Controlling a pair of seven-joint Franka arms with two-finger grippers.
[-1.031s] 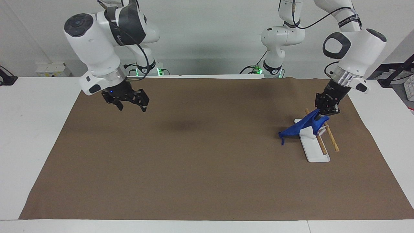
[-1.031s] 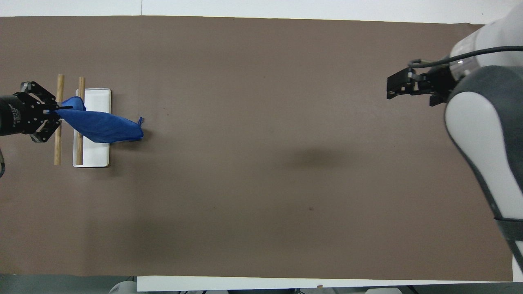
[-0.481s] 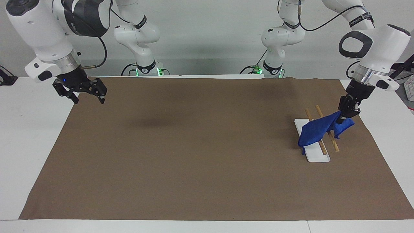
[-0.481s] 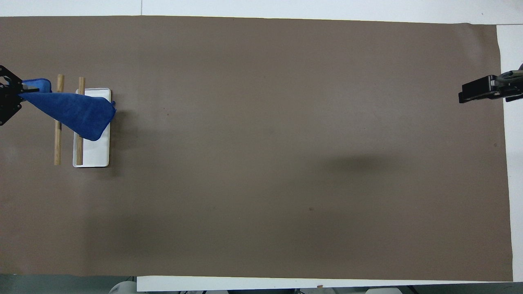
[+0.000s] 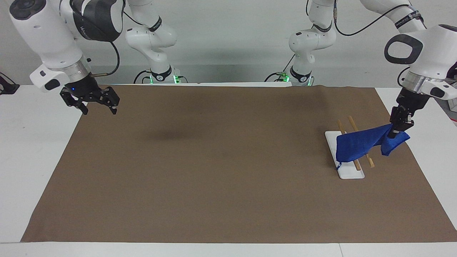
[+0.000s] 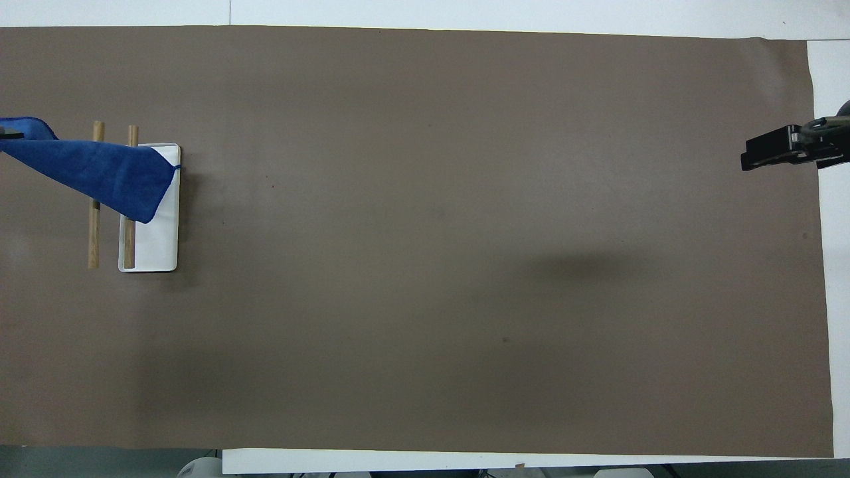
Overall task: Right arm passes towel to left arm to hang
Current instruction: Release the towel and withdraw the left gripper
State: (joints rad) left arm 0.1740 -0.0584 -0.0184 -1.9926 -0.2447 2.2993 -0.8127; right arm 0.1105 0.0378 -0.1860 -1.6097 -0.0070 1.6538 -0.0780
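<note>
left gripper (image 5: 399,127) jaws clamping towel (image 5: 360,142) corner, draping it over 2 rack (image 5: 348,167) rods | right gripper (image 5: 95,103) jaws spread, hovering at mat (image 5: 214,171) edge | mid-table lying open

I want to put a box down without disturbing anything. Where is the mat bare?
The brown mat is bare from the right pincer to the white rack. It is crowded only there, where the left pincer holds the blue towel across its rods.

Brown mat (image 5: 228,171) (image 6: 425,265) covers most of white table (image 5: 32,150). White rack base (image 5: 351,171) (image 6: 159,245) lies on mat toward left arm's end; two wooden rods (image 5: 369,161) (image 6: 93,232) run above the base.
</note>
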